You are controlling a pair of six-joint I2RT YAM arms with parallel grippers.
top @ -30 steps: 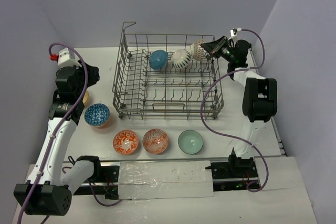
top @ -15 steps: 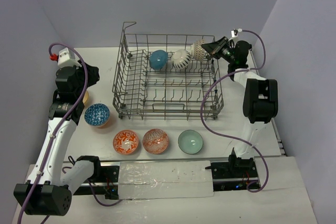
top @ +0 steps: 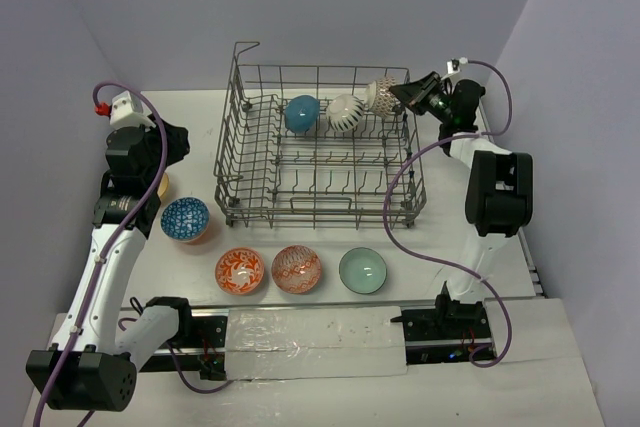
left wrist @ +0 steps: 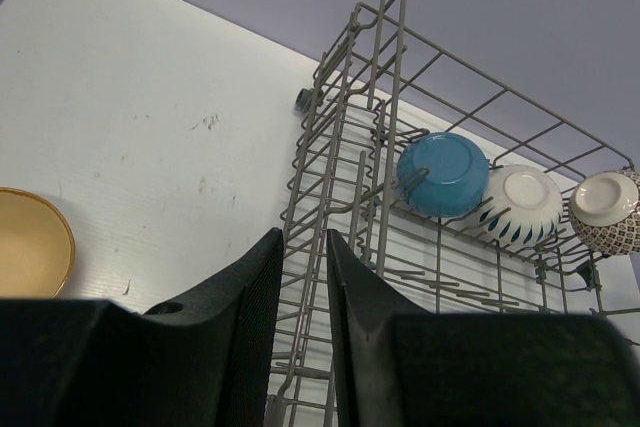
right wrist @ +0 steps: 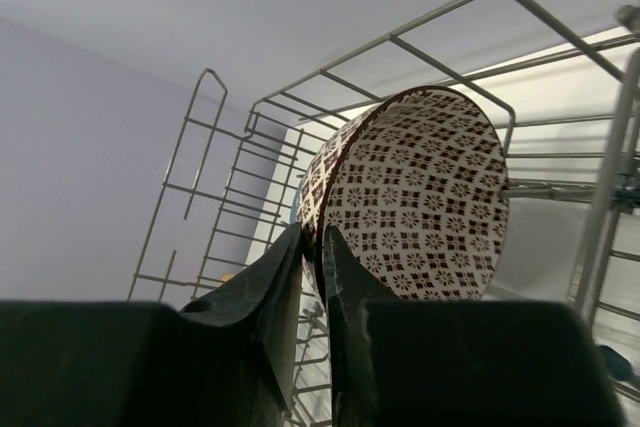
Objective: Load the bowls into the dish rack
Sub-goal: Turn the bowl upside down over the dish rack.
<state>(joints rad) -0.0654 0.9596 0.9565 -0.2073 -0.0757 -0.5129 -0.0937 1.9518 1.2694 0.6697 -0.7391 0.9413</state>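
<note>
The right gripper (right wrist: 313,237) has a finger on each side of the rim of the brown patterned bowl (right wrist: 420,197); squeezing or not, I cannot tell. The bowl stands on edge in the dish rack (top: 320,172), far right corner. The right arm stretches far out. The left gripper (left wrist: 303,277) is a little open, empty.

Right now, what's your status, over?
Left hand open, empty, beside the dish rack. Right hand pinching rim of brown patterned bowl in the rack's back row. No obstruction seen.

Three bowls (top: 345,113) in dish rack (top: 233,152) rear; three before rack; two left.
</note>
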